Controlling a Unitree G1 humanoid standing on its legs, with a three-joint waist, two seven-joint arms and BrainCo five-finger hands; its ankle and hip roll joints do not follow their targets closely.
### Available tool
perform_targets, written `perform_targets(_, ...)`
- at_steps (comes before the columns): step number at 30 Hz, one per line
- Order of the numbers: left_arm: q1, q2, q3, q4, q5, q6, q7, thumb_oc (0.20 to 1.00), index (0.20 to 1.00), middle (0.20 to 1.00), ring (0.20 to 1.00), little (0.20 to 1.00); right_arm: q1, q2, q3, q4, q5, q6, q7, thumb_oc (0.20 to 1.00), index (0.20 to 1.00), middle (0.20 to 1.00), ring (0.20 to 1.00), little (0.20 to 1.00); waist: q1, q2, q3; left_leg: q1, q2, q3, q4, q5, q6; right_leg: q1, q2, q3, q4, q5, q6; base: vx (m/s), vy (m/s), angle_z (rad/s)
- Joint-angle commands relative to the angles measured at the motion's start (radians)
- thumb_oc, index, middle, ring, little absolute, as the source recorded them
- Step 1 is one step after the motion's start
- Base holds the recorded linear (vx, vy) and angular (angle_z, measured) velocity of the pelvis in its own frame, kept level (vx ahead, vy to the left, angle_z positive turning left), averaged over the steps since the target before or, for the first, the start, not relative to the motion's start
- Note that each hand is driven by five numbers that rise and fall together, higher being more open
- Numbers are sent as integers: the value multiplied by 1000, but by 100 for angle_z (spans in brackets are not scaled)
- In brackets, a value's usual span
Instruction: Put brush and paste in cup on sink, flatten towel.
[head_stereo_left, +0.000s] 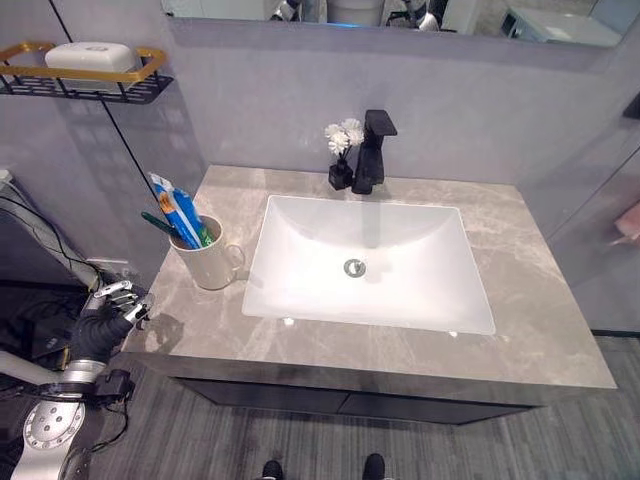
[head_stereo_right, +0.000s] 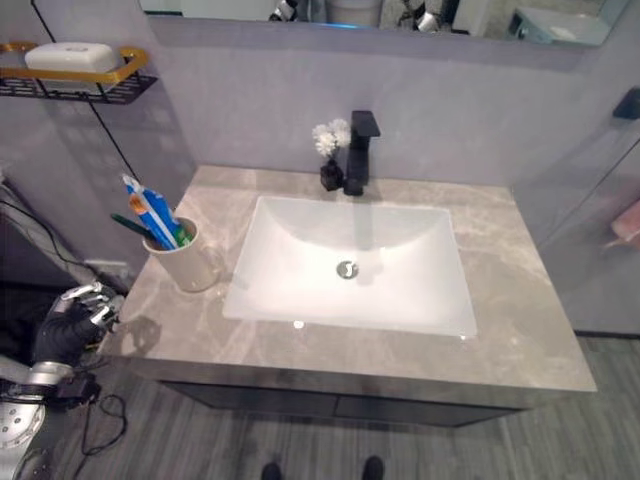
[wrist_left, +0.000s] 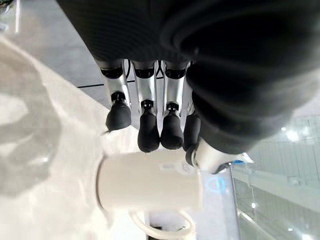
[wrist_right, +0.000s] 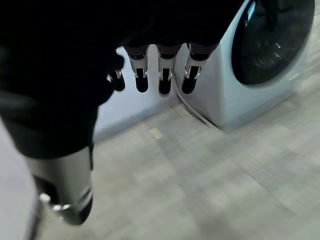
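Head views: we see the cup (head_stereo_left: 207, 262) upright on the desk (head_stereo_left: 540, 310), left of the sink (head_stereo_left: 370, 262), handle toward the basin. Toothpaste tube (head_stereo_left: 178, 210) and green toothbrush (head_stereo_left: 162, 226) stand in the cup, long axes leaning up and away from the sink toward the left wall; the tube rises higher, the brush handle sticks out lower left of the rim.

Left hand (head_stereo_left: 112, 315) hangs just off the desk's front-left corner, near the cup but apart from it. Its wrist view adds what the head views lack: fingers (wrist_left: 146, 131) extended side by side, loosely bent, holding nothing, with the cup (wrist_left: 150, 180) lying past the tips, not touching.

Right wrist view shows the right hand (wrist_right: 75, 60) down over a wood-look floor (wrist_right: 210, 185), fingers hanging relaxed, nothing held, with a washing machine (wrist_right: 250, 65) beside it; the head views give none of that.

Around: black faucet (head_stereo_left: 372, 152) at the back of the sink, small vase of white flowers (head_stereo_left: 343, 150) touching its left side. Wall rack (head_stereo_left: 85, 82) upper left carrying a white soap bar (head_stereo_left: 92, 56). Something pink (head_stereo_left: 629, 220) at the right edge, too cut off to identify. Nothing stands between the left hand and the cup.
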Motion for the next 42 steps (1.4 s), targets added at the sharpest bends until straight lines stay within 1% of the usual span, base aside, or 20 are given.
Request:
perform_targets(1, -8, 5, 50, -74, -27, -11, -33, 200, 200, 200, 200, 200, -37, 76, 119, 65, -101, 21, 88, 1000, 1000, 1000, 1000, 1000, 10, -19, -24, -25, -36, -80, 12, 3, 22, 14, 42, 1, 42, -1, -17, 66, -65, 7)
perform_targets(2, -4, -1, 45, -79, -33, -7, -34, 200, 200, 200, 200, 200, -40, 115, 196, 31, -168, 13, 84, 1000, 1000, 1000, 1000, 1000, 11, -16, -22, -20, -35, -80, 14, 0, 20, 21, 44, 3, 41, -5, -18, 77, -82, 11)
perform_targets(4, 11, -10, 51, -82, -29, -13, -24, 200, 200, 200, 200, 200, -35, 168, 305, -94, -246, -20, 81, 1000, 1000, 1000, 1000, 1000, 5, -12, -18, -18, -33, -77, 15, 4, 17, 20, 43, 10, 44, -6, -21, 22, -49, 16)
perform_targets(5, 21, -9, 56, -82, -34, -13, -26, 200, 200, 200, 200, 200, -19, 189, 394, -179, -301, -40, 122, 1000, 1000, 1000, 1000, 1000, 3, -12, -18, -23, -32, -76, 14, 9, 15, 13, 42, 13, 44, -4, -23, 2, -40, 7)
perform_targets(6, 29, -5, 54, -79, -29, -16, -31, 200, 200, 200, 200, 200, -8, 184, 419, -223, -317, -50, 129, 1000, 1000, 1000, 1000, 1000, 1, -11, -18, -25, -31, -75, 14, 11, 13, 11, 42, 15, 45, -6, -23, 5, -47, -5)
perform_targets(7, 43, -8, 45, -78, -29, -15, -37, 200, 200, 200, 200, 200, 8, 194, 491, -315, -345, -71, 167, 1000, 1000, 1000, 1000, 1000, 2, -8, -15, -27, -30, -77, 13, 13, 11, 6, 42, 16, 45, -8, -24, 22, -41, -5)
perform_targets(8, 51, -8, 34, -76, -33, -13, -41, 200, 200, 200, 200, 200, 10, 195, 514, -341, -359, -75, 168, 1000, 1000, 1000, 1000, 1000, 3, -5, -15, -29, -30, -79, 13, 14, 11, 6, 42, 16, 45, -9, -24, 23, -37, -5)
perform_targets(10, 67, -8, 32, -87, -25, -10, -34, 200, 200, 200, 200, 200, 5, 205, 521, -365, -363, -70, 157, 1000, 1000, 1000, 1000, 1000, 4, 2, -11, -32, -31, -80, 11, 15, 12, 4, 42, 16, 41, -9, -25, 0, 0, 0)
perform_targets(11, 75, -10, 32, -87, -22, -10, -27, 200, 200, 200, 200, 200, 3, 205, 535, -407, -368, -74, 157, 1000, 1000, 1000, 1000, 1000, 4, 5, -5, -36, -31, -80, 11, 16, 11, 1, 43, 17, 40, -10, -25, 0, 0, 0)
perform_targets(13, 70, -12, 25, -80, -22, -11, -24, 200, 200, 200, 200, 200, 4, 203, 542, -419, -369, -77, 156, 1000, 1000, 1000, 1000, 1000, 4, 8, 0, -40, -30, -80, 11, 17, 11, -3, 43, 16, 39, -10, -25, 0, 0, 0)
perform_targets(14, 61, -10, 9, -75, -17, -9, -20, 200, 200, 200, 200, 200, 2, 202, 551, -452, -364, -81, 157, 1000, 1000, 1000, 1000, 1000, 5, 11, 10, -53, -31, -82, 11, 20, 10, -13, 42, 15, 37, -10, -25, 0, 0, 0)
perform_targets(16, 46, -9, -11, -73, -5, -6, -13, 200, 200, 200, 200, 200, -3, 207, 566, -457, -362, -81, 158, 1000, 1000, 1000, 1000, 1000, 4, 16, 18, -64, -30, -84, 9, 23, 9, -23, 41, 16, 34, -7, -25, 0, 0, 0)
perform_targets(18, 30, -11, -26, -66, 5, -7, -4, 200, 200, 200, 200, 200, -13, 207, 573, -446, -362, -80, 155, 1000, 1000, 1000, 1000, 1000, 3, 18, 22, -70, -30, -85, 8, 25, 8, -29, 41, 17, 33, -5, -25, 0, 0, 0)
perform_targets(20, -12, -24, -63, -52, 21, -4, 9, 200, 200, 200, 200, 200, -28, 223, 583, -400, -358, -71, 149, 1000, 1000, 1000, 1000, 1000, 0, 22, 31, -80, -30, -84, 5, 26, 9, -41, 42, 22, 33, -4, -25, 0, 0, 0)
perform_targets(27, -52, -32, -100, -48, 31, 3, 10, 200, 200, 200, 200, 200, -33, 238, 591, -329, -364, -56, 149, 1000, 1000, 1000, 1000, 1000, -7, 24, 38, -83, -27, -76, 5, 20, 9, -50, 45, 32, 34, -5, -27, 11, -7, -3)
perform_targets(32, -86, -34, -122, -35, 41, 5, 23, 200, 200, 200, 200, 200, -40, 243, 570, -292, -331, -46, 135, 1000, 1000, 1000, 1000, 1000, -13, 28, 53, -97, -25, -76, 5, 20, 10, -72, 47, 37, 46, -8, -29, -6, -13, -8)
perform_targets(36, -98, -28, -116, -16, 95, -2, 51, 200, 200, 200, 200, 200, -44, 242, 569, -317, -299, -53, 129, 1000, 1000, 1000, 1000, 1000, -18, 31, 70, -109, -24, -73, 5, 22, 10, -89, 50, 46, 47, -6, -31, -4, -2, -1)
perform_targets(42, -147, -18, -122, 28, 123, -1, 84, 200, 200, 200, 200, 200, -66, 233, 584, -354, -281, -57, 124, 1000, 1000, 1000, 1000, 1000, -24, 30, 95, -129, -22, -71, 5, 28, 8, -113, 54, 54, 48, -2, -32, -26, -5, 0)
